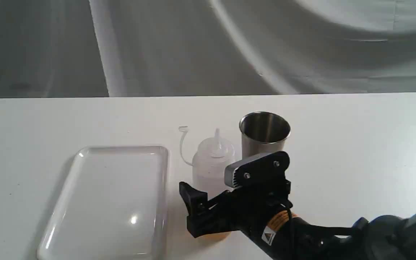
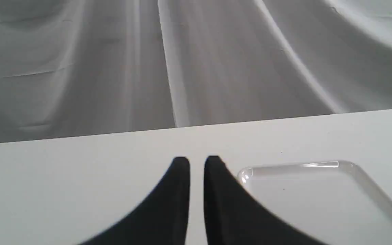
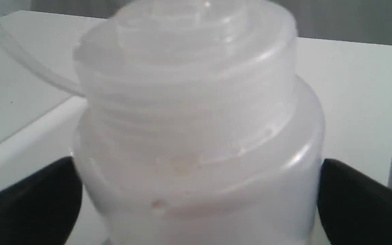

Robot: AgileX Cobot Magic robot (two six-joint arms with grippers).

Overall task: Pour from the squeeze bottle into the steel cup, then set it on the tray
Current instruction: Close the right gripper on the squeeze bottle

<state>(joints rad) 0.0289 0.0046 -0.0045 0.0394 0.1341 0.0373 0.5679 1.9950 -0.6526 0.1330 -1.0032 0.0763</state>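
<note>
Bottle point(image 1: 211, 159) stands between tray point(image 1: 164, 173) edge and cup point(image 1: 264, 142).

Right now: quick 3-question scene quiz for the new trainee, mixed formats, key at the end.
1. True or false: the bottle stands on the tray.
2. Fill in: the cup's open end faces ____.
3. The right gripper's jaws stand either side of which thing? A) cup B) bottle C) tray

Key
1. False: it stands on the table, between tray and cup.
2. Up.
3. B.
</note>
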